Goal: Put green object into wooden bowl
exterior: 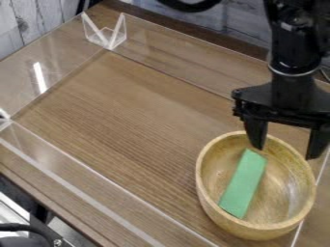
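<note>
The light-green block (242, 183) lies flat inside the round wooden bowl (210, 157) at the lower right of the table. It rests lengthwise on the pale inside, touching nothing else. My black gripper (283, 141) hangs just above the bowl's far rim, pointing down. Its two fingers stand wide apart, with nothing between them. The left fingertip (253, 135) is over the rim beside the block's upper end.
Low clear plastic walls (39, 77) run around the wooden table top, with a clear bracket (103, 32) at the far left corner. The dark arm (294, 39) rises out of the top right of the view.
</note>
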You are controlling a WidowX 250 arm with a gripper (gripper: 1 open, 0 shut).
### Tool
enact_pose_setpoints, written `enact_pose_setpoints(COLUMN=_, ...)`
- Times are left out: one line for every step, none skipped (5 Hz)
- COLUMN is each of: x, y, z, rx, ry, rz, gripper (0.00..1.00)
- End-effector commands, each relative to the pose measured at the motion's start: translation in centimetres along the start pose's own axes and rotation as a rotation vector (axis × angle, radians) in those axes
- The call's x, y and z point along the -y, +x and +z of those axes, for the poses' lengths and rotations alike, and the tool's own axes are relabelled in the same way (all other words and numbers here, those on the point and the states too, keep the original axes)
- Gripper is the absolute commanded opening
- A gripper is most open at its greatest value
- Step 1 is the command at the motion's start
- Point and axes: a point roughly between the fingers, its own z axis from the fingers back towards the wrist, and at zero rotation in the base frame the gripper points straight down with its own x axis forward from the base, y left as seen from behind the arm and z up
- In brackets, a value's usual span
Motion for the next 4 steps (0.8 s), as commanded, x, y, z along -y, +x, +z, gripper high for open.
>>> enact_pose_setpoints(x=0.93, y=0.83, z=0.15, rx=0.039, ry=-0.017, rz=0.008, gripper=1.0)
enact_pose_setpoints(x=0.92, y=0.9, z=0.03, rx=0.039, ry=-0.026, rz=-0.014, gripper=1.0)
enact_pose_setpoints(x=0.75, y=0.95, z=-0.11, rx=0.038, ry=-0.034, rz=-0.037, gripper=1.0)
enact_pose_setpoints(x=0.15, y=1.32, z=0.33, rx=0.048, ry=-0.031, rz=-0.01, gripper=1.0)
